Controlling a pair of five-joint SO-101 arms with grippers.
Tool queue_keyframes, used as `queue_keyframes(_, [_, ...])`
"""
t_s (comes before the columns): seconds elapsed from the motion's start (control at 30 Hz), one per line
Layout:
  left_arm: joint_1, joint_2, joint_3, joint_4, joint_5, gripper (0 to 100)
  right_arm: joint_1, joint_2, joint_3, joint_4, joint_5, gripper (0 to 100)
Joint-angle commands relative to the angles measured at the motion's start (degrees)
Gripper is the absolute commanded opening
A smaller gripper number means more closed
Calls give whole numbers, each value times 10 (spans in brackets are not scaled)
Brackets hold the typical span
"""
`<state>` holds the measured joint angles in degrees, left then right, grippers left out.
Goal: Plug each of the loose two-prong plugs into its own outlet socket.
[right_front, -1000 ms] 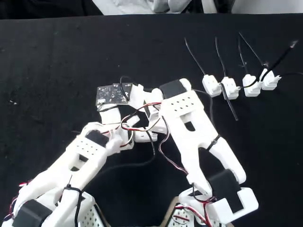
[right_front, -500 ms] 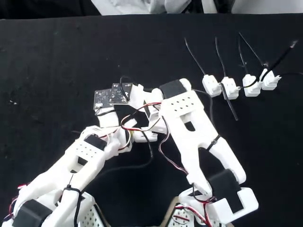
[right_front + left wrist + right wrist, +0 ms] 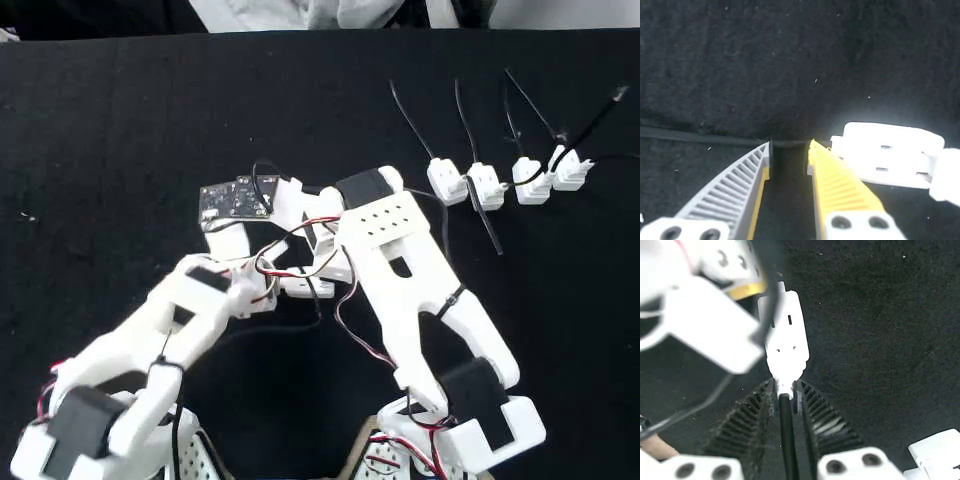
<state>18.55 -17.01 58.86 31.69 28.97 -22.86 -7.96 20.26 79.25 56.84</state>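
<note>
Right at the near edge of the black table (image 3: 120,120), the two white arms rise side by side and lean in toward each other, meeting near the middle.

The right pincer (image 3: 785,386) is pressed together on the narrow end of a white socket (image 3: 784,335). The socket's black cable (image 3: 785,440) runs back between the dark ribbed fingers (image 3: 817,415). The socket sticks out beyond the fingertips, and its flat face shows two slots.

The left pincer (image 3: 789,146) sits low over the table, just beside the same socket. In the left wrist view the socket lies on its side, close against the pincer's yellow side. The space at the pincer's tip is as dark as the table, and I can tell that it is partly open and pinching nothing. A thin black cord (image 3: 690,134) lies across the table and runs up to the pincer's grey side.

Just past the meeting point, a small circuit board (image 3: 237,198) sits on the left arm's wrist.

Farther back and off to the right, well apart from both arms, a row of white connectors (image 3: 487,185) rests on the table. There are four, close together, and each has a black cord trailing away toward the far edge.
</note>
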Motion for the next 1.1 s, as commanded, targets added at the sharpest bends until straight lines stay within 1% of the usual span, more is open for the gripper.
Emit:
queue_keyframes(0.0, [-3,40,-53,31,4,127,7,-7,-27,1,5,11])
queue_keyframes(0.4, [-3,48,-58,32,4,127,6,-6,-25,1,5,11])
queue_keyframes(0.67, [-3,48,-58,33,4,127,-62,-6,0,-3,5,11])
queue_keyframes(0.97, [-3,48,-58,33,4,127,-59,-6,1,-4,5,11])
queue_keyframes(1.07, [-3,48,-58,33,4,127,-40,-6,1,-16,5,11])
